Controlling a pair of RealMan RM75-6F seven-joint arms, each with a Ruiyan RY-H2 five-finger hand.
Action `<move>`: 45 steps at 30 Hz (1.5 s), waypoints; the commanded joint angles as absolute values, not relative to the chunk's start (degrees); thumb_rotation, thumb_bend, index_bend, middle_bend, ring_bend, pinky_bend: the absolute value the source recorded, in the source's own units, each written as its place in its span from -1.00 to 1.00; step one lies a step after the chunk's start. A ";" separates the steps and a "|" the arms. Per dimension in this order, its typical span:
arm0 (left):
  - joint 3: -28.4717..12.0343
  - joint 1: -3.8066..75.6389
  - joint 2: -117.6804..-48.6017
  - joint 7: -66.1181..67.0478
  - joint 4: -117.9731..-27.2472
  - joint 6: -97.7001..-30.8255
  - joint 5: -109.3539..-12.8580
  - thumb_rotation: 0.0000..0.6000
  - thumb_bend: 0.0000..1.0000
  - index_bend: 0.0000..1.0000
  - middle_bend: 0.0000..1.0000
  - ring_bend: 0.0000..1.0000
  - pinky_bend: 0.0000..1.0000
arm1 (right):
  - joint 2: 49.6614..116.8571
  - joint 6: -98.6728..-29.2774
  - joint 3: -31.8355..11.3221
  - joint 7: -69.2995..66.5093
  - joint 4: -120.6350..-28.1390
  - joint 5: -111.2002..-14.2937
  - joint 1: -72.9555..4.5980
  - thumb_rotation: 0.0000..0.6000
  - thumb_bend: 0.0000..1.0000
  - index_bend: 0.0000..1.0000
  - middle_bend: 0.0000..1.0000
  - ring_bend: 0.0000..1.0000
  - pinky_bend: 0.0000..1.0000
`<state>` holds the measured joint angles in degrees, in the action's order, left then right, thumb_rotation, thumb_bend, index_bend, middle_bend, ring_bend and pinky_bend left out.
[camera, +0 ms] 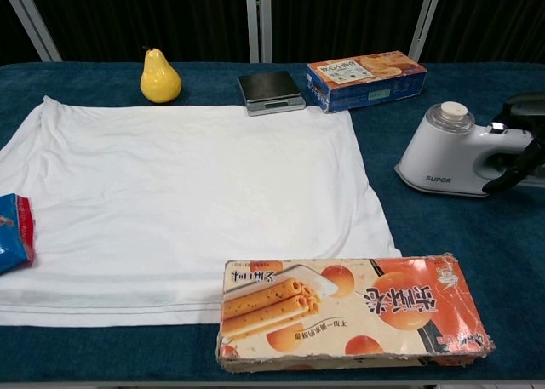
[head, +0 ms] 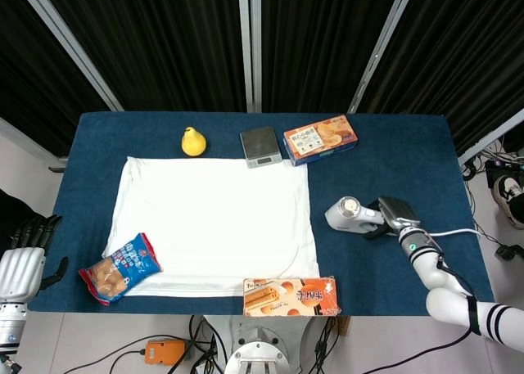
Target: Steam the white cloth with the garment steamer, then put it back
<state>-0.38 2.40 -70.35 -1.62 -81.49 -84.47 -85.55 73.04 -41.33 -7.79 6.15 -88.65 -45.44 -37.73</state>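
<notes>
While our right hand [head: 395, 214] grips the steamer [camera: 443, 151] just right of the cloth [head: 214, 223], no steaming's done yet; whole pass and return remain. Left hand [head: 20, 263] idles off-table, fingers apart, empty.

Head view looks straight down; chest view low, closer, sharing the table [head: 393, 137].

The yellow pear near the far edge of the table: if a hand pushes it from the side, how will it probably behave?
The pear stands upright on a rounded base with a narrow top, so it would probably tip over. Once down, its round body would likely roll in a curve. Its skin looks smooth and glossy, so it may be slippery.
</notes>
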 commanded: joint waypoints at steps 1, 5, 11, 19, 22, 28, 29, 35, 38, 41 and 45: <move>-0.50 2.31 -70.53 -1.65 -81.30 -84.70 -85.46 1.00 -0.31 -0.87 -0.85 -1.00 -1.00 | 73.07 -40.66 -8.03 4.62 -88.08 -47.50 -37.53 1.00 -0.41 0.90 0.72 0.68 0.12; -0.68 2.29 -70.92 -1.58 -80.92 -85.05 -85.51 1.00 -0.31 -0.87 -0.85 -1.00 -1.00 | 72.58 -39.23 -8.00 2.73 -87.55 -51.52 -37.58 1.00 -0.09 0.94 0.75 0.71 0.18; -0.51 3.16 -70.63 -0.80 -81.25 -84.49 -86.68 1.00 -0.33 -0.87 -0.85 -1.00 -1.00 | 70.85 -38.37 -8.26 -1.24 -87.98 -60.83 -37.31 1.00 0.22 1.00 0.77 0.74 0.23; 0.30 9.64 -68.40 0.58 -85.66 -79.12 -93.56 1.00 -0.16 -0.87 -0.85 -1.00 -1.00 | 64.73 -42.25 -10.33 -8.22 -93.28 -72.23 -36.60 1.00 0.25 1.00 0.78 0.74 0.26; 0.24 13.82 -67.99 0.46 -88.09 -75.04 -96.42 1.00 -0.04 -0.87 -0.85 -1.00 -1.00 | 62.52 -42.32 -11.20 -9.25 -95.34 -73.91 -37.43 1.00 0.25 1.00 0.78 0.74 0.26; -0.06 21.32 -70.50 2.03 -89.72 -64.45 -96.92 0.52 0.08 -0.87 -0.85 -1.00 -1.00 | 62.24 -41.74 -12.62 -9.60 -97.33 -73.72 -39.68 1.00 0.25 1.00 0.79 0.74 0.26; -0.09 22.09 -71.12 2.52 -89.64 -62.96 -96.37 0.38 0.08 -0.88 -0.85 -1.00 -1.00 | 62.53 -41.56 -12.69 -9.56 -97.30 -73.64 -40.04 1.00 0.25 1.00 0.79 0.74 0.26; -0.02 24.66 -74.80 6.07 -88.33 -56.57 -91.67 -0.39 0.09 -0.87 -0.86 -1.00 -1.00 | 64.95 -41.77 -12.90 -7.64 -95.70 -71.86 -41.72 1.00 0.25 1.00 0.79 0.75 0.27; 0.20 24.86 -76.04 7.86 -87.82 -54.69 -88.77 -0.70 0.09 -0.87 -0.91 -1.00 -1.00 | 66.90 -42.24 -12.45 -5.57 -94.51 -70.56 -42.26 1.00 0.25 1.00 0.80 0.76 0.27; 0.99 25.09 -76.73 8.59 -87.81 -52.87 -86.67 -0.89 0.09 -0.87 -0.92 -1.00 -1.00 | 69.15 -41.81 -12.28 -5.83 -93.20 -69.61 -42.97 1.00 0.25 1.00 0.80 0.76 0.28; 1.90 25.19 -77.39 9.48 -87.73 -51.69 -85.07 -0.99 0.09 -0.87 -0.92 -1.00 -1.00 | 72.94 -41.16 -11.89 -6.18 -90.51 -69.60 -44.17 1.00 0.25 1.00 0.81 0.76 0.29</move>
<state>1.67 25.11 -77.17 9.26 -87.79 -51.93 -85.32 71.34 -41.63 -12.18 -6.00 -91.84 -69.78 -43.42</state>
